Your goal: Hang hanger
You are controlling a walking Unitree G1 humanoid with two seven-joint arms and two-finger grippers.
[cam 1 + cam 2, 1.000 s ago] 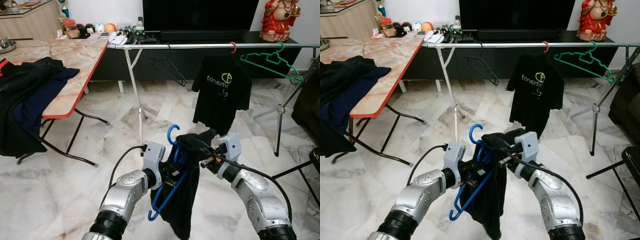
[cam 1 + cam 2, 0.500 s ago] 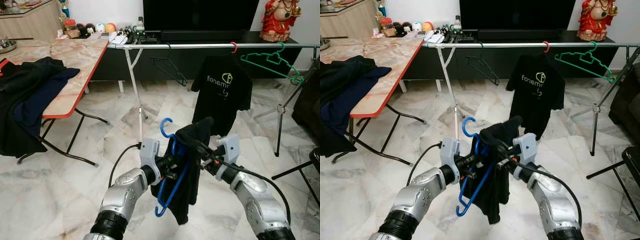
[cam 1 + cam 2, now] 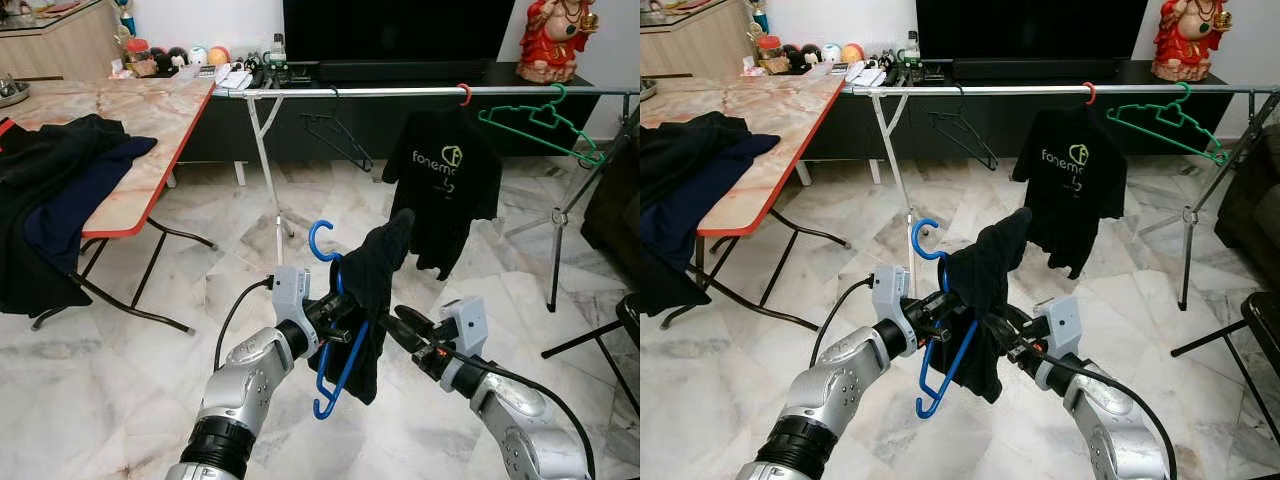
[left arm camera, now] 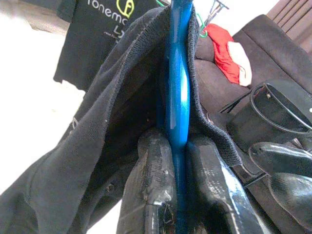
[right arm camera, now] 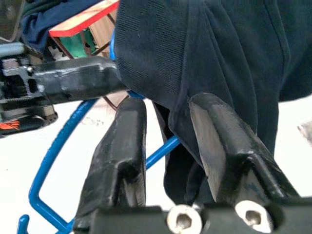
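Left claw point(image 3: 335, 312) clamps the blue hanger point(image 3: 338, 330), draped with a dark garment point(image 3: 370, 290); right claw point(image 3: 400, 325) open beside it; rail point(image 3: 400, 91) lies ahead, above

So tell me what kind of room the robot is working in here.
Most likely a home living room used for laundry: a large TV on a low dark cabinet, a sofa to the side, and a metal clothes rail carrying a black T-shirt and a green hanger.
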